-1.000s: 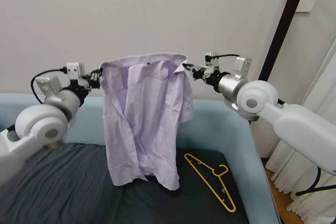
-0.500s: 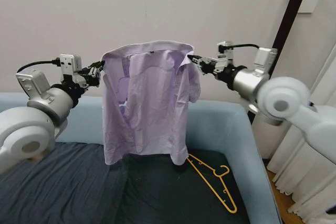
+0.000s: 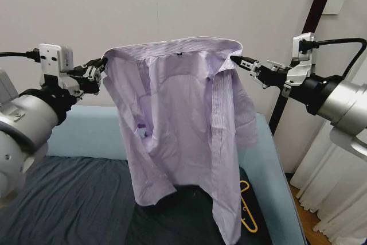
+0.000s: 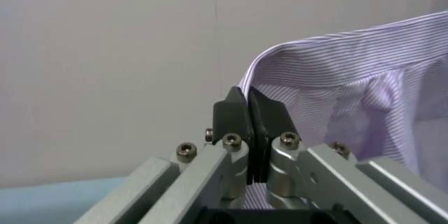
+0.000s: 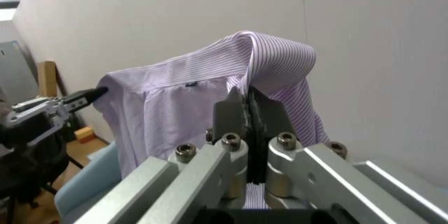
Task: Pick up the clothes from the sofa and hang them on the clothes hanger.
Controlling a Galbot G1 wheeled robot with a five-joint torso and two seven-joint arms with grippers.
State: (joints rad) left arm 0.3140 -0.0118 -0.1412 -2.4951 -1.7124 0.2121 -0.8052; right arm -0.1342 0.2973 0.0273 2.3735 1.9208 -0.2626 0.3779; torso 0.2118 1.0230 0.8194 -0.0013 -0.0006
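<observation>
"Shirt first: where is it?"

"In the air above the sofa, spread by its collar between both arms. In the head view the left gripper sits at 10 o'clock and the right gripper at 2 o'clock. The shirt's top edge runs nearly level between them."

"Are the grips sound?"

"In the wrist views the left fingers are clenched on a fold of striped cloth, and the right fingers pinch the edge of the collar. Each side catches only a thin edge, so I judge a jerk could pull it free."

"So how to do this step well?"

"Hold both grippers at one height and a steady spacing, so the top edge is neither slack nor strained. The lower hem at 6 o'clock hangs low over the sofa; whether it touches, I cannot tell. It also hangs in front of the hanger at 5 o'clock. Lift enough to clear both before any sideways travel, and move slowly."

"And the hanger?"

"It lies on the sofa, partly hidden behind the hem. With both grippers busy, freeing one for it looks like the tricky part."
</observation>
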